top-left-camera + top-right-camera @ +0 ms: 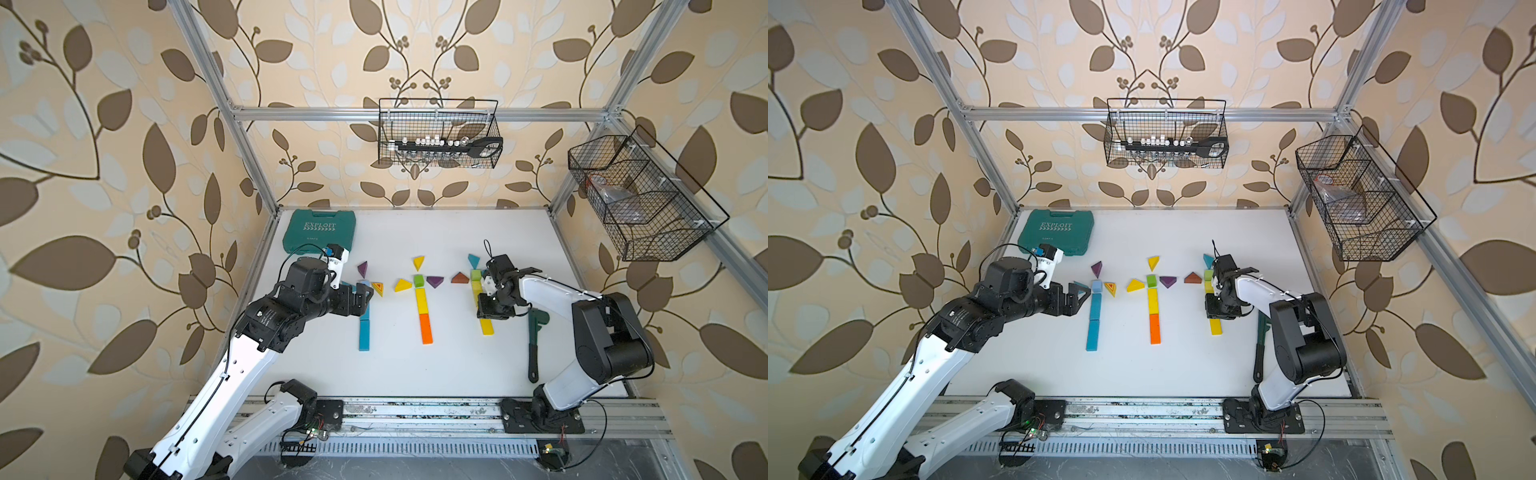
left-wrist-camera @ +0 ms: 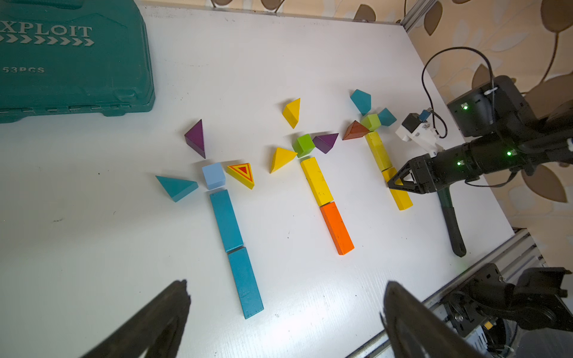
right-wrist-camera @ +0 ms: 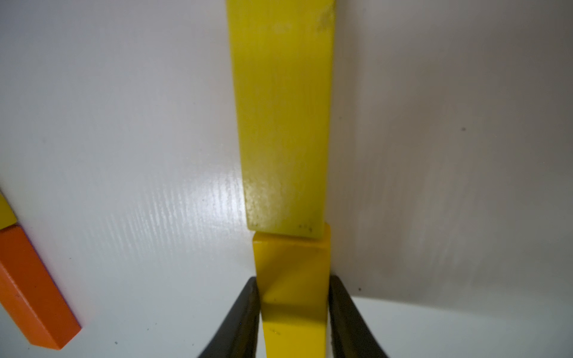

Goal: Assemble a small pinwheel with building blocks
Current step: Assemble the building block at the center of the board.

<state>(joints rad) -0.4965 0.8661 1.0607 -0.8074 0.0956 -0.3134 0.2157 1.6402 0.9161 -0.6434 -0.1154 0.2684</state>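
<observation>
**Three block stems on the table; right gripper at the near yellow bar**

White table [image 1: 395, 374] inside a leaf-papered cell, with a teal case [image 1: 320, 230] at far left. The left gripper [image 1: 365, 297] hangs over the left stem, jaws wide apart and empty. The right gripper [image 3: 293, 279] straddles the near yellow bar [image 3: 293, 310], fingers [image 3: 245, 310] hard beside both its long sides. Cannot tell whether they press it or stand just clear. A wrench [image 1: 534, 345] lies just right of that stem.

The blocks [image 1: 424, 307] sit mid-table in three stems running near to far.
- Left: two teal bars [image 2: 235, 248], then a pale blue cube [image 2: 213, 175].
- Middle: orange bar [image 2: 336, 227], a yellow bar, then a green cube [image 2: 304, 145].
- Right: near yellow bar end to end with the far yellow bar [image 3: 282, 124].

Wedges [image 2: 195, 138] ring each cube.
</observation>
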